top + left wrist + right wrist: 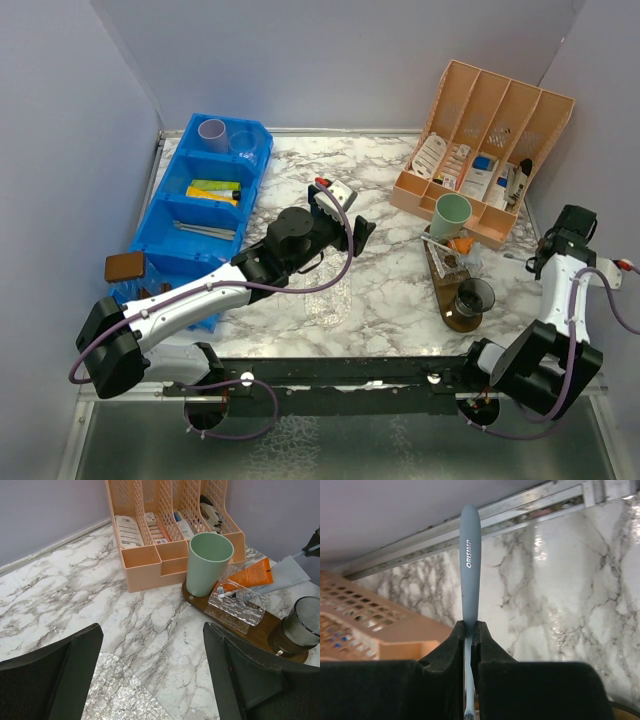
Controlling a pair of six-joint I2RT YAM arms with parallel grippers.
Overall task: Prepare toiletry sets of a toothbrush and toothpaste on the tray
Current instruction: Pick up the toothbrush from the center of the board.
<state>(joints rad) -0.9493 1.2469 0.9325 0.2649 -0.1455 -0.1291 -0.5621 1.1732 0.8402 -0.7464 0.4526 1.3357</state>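
A dark wooden tray [447, 295] [260, 629] lies at the right. On it stand a mint green cup [451, 215] [209, 562] and a smoky dark cup [474, 298] [301, 626]. Between them a clear cup [235, 607] lies on its side with a toothbrush head and an orange tube [252, 574] at it. My right gripper [533, 260] [470, 627] is shut on a grey-blue toothbrush [470, 555] [289, 572], right of the tray. My left gripper [345, 213] [152, 675] hangs open over mid-table, holding nothing.
A blue bin [160, 215] at the left holds a lilac cup [212, 133], tubes [215, 190] and toothbrushes [205, 230]. A peach slotted organiser [485, 150] [150, 555] stands behind the tray. A clear crinkled sheet [325, 300] [125, 695] lies under the left gripper.
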